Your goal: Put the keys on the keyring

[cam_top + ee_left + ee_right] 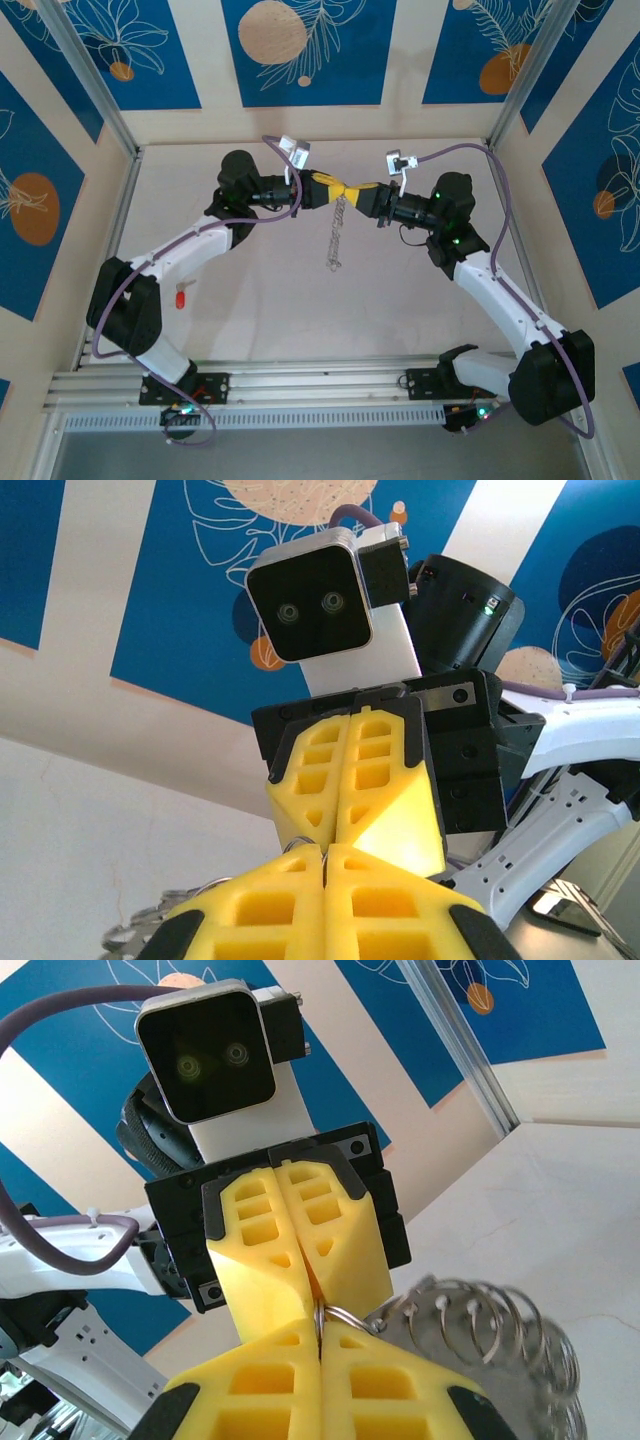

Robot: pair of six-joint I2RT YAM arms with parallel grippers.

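Mid-table, toward the back wall, both arms reach inward and meet nose to nose: L gripper [341,190] and R gripper [354,191] tip to tip, yellow fingers [265,1250] all but touching across the gap. L jaws closed, pads flush, no daylight betw. them in either wrist view. R jaws closed too, seam tight. Keyring [335,240] is caught right at the meeting point: in the right wrist view a thin wire curve comes out of the seam where the two sets of tips face each other. It looks pinched by both grippers, though how deep it sits in each pair I can't tell. Rest of the keyring hangs down from there. From above it reads as a thin pale dangling strand below the grippers, approx. centred on the table [260,320]. Can't tell whether its lower end touches the surface. Close up it is a metal hoop strung w/ many small wire loops [480,1320], bunched like a coil, to the right of the R fingers in that view and partly blurred. Red key [181,297] lies on the table well apart from all this, over on the left side, just beside the L arm's lower link, not touching either gripper or the keyring. Only one key seen.
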